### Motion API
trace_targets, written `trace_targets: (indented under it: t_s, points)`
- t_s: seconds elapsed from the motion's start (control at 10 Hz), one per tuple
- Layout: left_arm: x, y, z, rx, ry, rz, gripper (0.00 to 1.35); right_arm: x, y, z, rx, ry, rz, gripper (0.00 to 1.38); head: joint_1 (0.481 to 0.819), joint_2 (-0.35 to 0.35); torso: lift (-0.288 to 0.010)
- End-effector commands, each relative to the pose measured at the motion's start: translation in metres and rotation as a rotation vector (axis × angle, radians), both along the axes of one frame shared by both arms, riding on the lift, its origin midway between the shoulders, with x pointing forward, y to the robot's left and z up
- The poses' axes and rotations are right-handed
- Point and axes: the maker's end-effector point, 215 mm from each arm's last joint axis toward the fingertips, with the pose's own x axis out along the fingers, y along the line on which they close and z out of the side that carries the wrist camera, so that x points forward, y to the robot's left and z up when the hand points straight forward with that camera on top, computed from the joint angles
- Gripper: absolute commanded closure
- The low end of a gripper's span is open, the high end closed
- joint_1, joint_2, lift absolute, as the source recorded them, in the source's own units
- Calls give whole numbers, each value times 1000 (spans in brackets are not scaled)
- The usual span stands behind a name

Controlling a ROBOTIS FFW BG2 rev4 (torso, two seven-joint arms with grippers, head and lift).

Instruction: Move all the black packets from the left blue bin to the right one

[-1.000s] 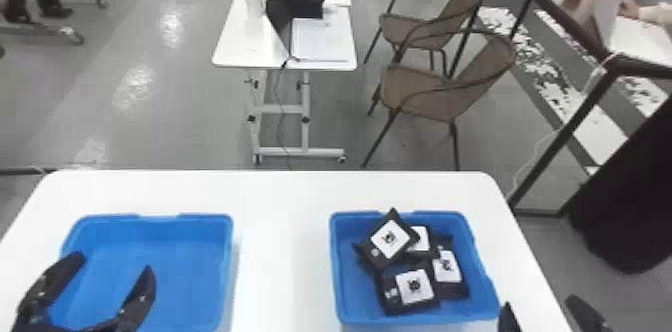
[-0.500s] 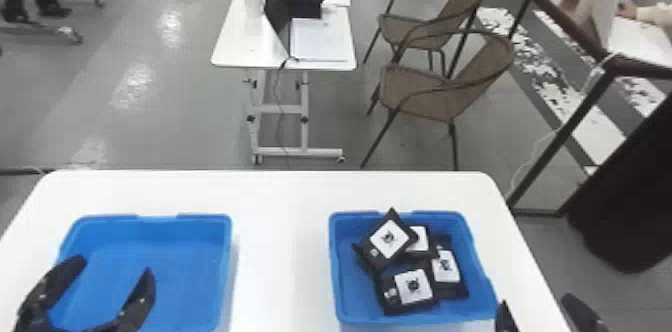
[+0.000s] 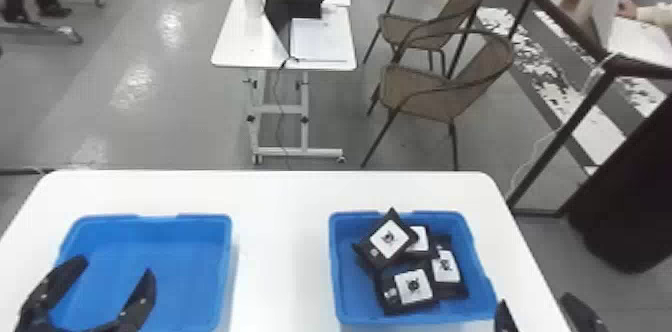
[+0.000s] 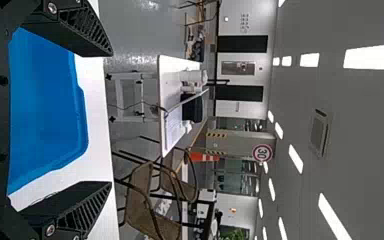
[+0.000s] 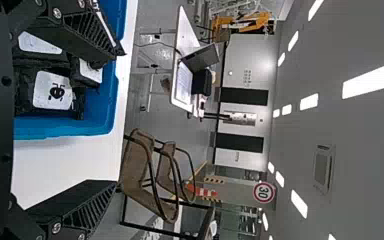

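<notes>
You are holding your left claw [image 3: 111, 266] open over the left bin [image 3: 175, 256], its two fingers standing well apart with nothing between them, while your right claw [image 3: 535, 300] is hanging just as open and unladen beside the right bin [image 3: 352, 283], near the right edge of the white table [image 3: 280, 231]. Four black packets [image 3: 411, 287] are lying in the right bin, bunched together with their pale labels showing, and one is leaning tilted on top of another toward the far side.
</notes>
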Motion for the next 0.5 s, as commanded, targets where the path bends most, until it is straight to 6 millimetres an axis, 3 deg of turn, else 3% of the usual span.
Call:
trace_targets:
  t_s: [0.0, 0.4]
  points:
    - [0, 0, -1, -2, 2, 0, 107, 0, 0, 0, 1, 1, -1, 136, 695, -125, 0]
    - [-1, -1, -3, -6, 12, -2, 107, -1, 0, 0, 1, 4, 0, 136, 695, -126, 0]
